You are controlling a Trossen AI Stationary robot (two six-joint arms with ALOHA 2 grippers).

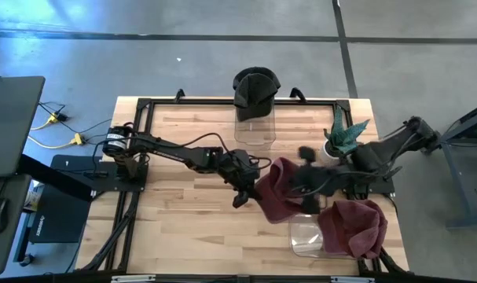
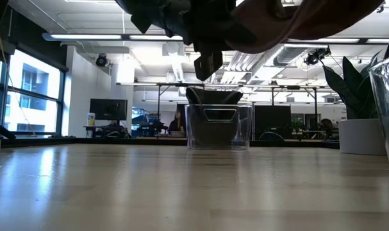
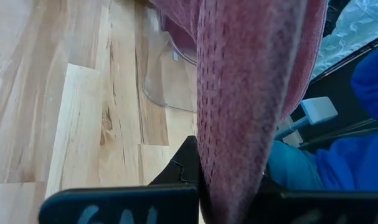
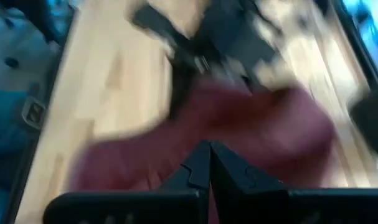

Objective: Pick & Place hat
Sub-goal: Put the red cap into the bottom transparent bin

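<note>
A maroon knit hat [image 1: 279,192] hangs in the air over the table's middle right; in the low view the hat [image 2: 297,19] is well above the wood. My left gripper [image 1: 242,196] reaches in from the left and is shut on the hat's left side; in its wrist view my left gripper [image 3: 229,177] has maroon cloth [image 3: 251,93] between its fingers. My right gripper [image 1: 307,182] sits over the hat's right side. In its blurred wrist view my right gripper [image 4: 208,149] is shut, with the hat [image 4: 238,130] just beyond it. My left gripper pinches a fold of the hat's knit cloth [image 3: 235,149] between its two fingers, coming level from the table's left. The hat is lifted clear of the table and runs on past the fingers. My right gripper is shut close over the hat; whether it touches the hat I cannot tell.
A second maroon hat [image 1: 354,226] lies draped over a clear container [image 1: 305,236] at the near right. A black hat [image 1: 255,88] sits on a clear container [image 1: 255,126] at the far edge. A potted plant [image 1: 344,137] stands at the right. Bare wood [image 1: 183,204] lies to the left.
</note>
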